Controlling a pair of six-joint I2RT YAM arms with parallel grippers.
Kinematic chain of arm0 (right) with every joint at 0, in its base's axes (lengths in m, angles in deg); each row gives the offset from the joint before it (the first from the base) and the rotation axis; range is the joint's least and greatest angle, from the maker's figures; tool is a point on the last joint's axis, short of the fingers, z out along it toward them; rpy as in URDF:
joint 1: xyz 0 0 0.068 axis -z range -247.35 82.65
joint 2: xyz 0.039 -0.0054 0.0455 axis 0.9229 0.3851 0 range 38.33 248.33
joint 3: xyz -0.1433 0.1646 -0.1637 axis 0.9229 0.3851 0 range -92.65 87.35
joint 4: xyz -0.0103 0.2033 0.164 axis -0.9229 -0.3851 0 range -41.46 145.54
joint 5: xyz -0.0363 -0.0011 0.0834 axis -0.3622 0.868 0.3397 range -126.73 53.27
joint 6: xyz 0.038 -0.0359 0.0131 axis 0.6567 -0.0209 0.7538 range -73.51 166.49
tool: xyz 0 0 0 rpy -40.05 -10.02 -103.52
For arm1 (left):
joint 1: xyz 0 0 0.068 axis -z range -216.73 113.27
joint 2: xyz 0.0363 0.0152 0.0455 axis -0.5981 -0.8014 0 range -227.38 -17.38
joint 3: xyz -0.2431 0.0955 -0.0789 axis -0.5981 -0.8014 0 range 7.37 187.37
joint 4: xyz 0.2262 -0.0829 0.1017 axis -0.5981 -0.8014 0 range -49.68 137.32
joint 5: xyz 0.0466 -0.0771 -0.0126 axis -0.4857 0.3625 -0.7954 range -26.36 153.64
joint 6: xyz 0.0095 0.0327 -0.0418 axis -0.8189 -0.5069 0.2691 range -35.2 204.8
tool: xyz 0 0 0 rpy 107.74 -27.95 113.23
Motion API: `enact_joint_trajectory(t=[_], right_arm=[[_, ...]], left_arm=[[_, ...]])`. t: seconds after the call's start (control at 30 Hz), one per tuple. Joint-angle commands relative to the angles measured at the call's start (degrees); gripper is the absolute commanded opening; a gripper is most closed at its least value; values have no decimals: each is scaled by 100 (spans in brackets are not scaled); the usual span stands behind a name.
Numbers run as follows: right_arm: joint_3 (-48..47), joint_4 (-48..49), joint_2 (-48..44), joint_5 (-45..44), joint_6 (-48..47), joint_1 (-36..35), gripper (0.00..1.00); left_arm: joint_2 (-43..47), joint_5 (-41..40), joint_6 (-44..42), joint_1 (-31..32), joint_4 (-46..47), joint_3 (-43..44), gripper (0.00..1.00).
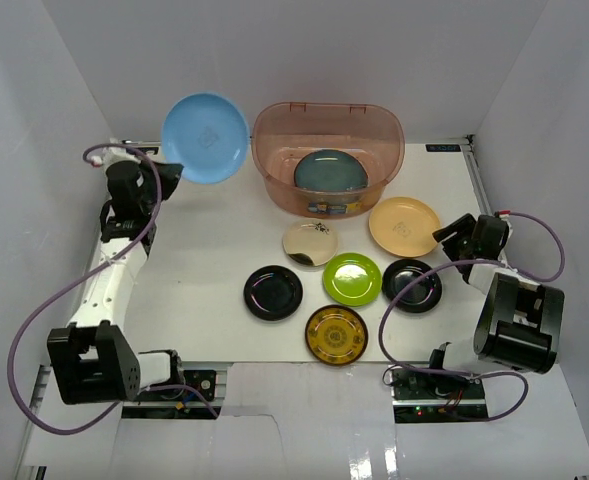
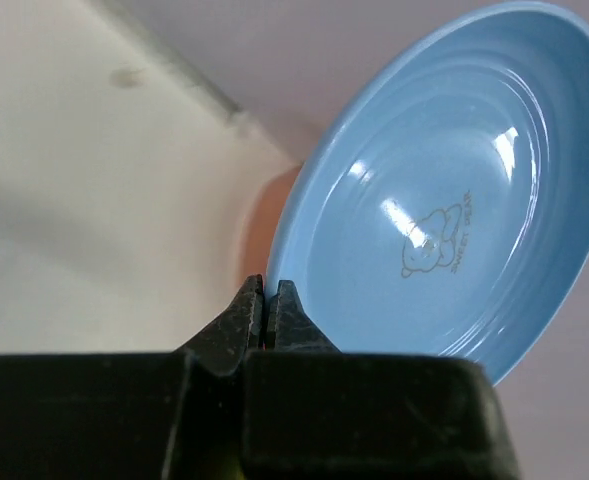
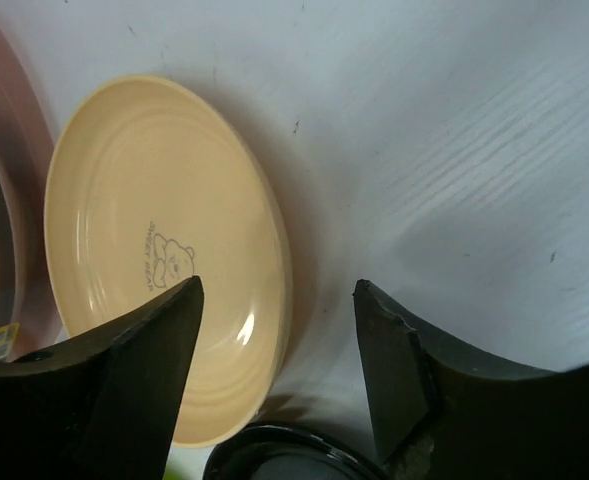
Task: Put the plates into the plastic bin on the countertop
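Observation:
My left gripper (image 1: 171, 176) is shut on the rim of the light blue plate (image 1: 206, 137), held tilted in the air left of the plastic bin (image 1: 274, 175). The left wrist view shows the fingertips (image 2: 254, 300) pinching the plate's edge (image 2: 444, 200). A dark teal plate (image 1: 329, 170) lies inside the bin. My right gripper (image 1: 452, 236) is open low over the right rim of the pale orange plate (image 1: 404, 226). One finger is above that plate (image 3: 154, 250) and the other above the countertop (image 1: 204, 250), with the gripper (image 3: 277, 290) holding nothing.
On the table in front of the bin lie a cream plate (image 1: 310, 243), a lime green plate (image 1: 352, 279), two black plates (image 1: 273, 292) (image 1: 411, 285) and a gold patterned plate (image 1: 336, 334). White walls enclose the sides and back.

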Motion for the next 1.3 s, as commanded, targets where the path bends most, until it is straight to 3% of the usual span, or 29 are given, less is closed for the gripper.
enact_joint_trajectory(t=[0.0,0.2,0.33,0.47,0.57,0.67,0.73,0.9,0.97,1.03,1.1,1.27], right_arm=[[-27,737,382,341,238,25,66],[-123,1019,928,587,327,25,59],[-168,1151,1210,789,475,25,44],[-141,1318,1228,878,668,25,16],[-168,1204,957,781,713,25,8],[-97,1099,475,562,748,60,8],[-97,959,18,447,766,113,8],[-421,616,-1046,254,749,271,8],[-615,440,-1511,210,670,271,8],[-817,334,-1829,210,582,271,8],[-1168,281,-1875,498,520,245,8],[-2571,-201,-1094,746,-33,-631,8]], left_arm=[[-21,-34,-439,1115,0,777,0],[-1461,-440,-844,2251,-693,2368,0],[-2480,-851,-1090,2744,-967,3370,0],[-3623,-905,-1397,3035,-1547,4741,0],[-4458,-923,-1539,3158,-2021,5769,0],[-5083,-915,-1688,3237,-2417,6544,0],[-5382,-879,-1724,3264,-2505,6834,6],[-5497,-774,-1671,3273,-2532,6818,36],[-5489,-713,-1671,3273,-2497,6835,42],[-5471,-590,-1671,3273,-2479,6887,55],[-5410,-206,-1662,3273,-2392,6897,66],[-4622,87,-1653,3273,-2085,6705,72]])
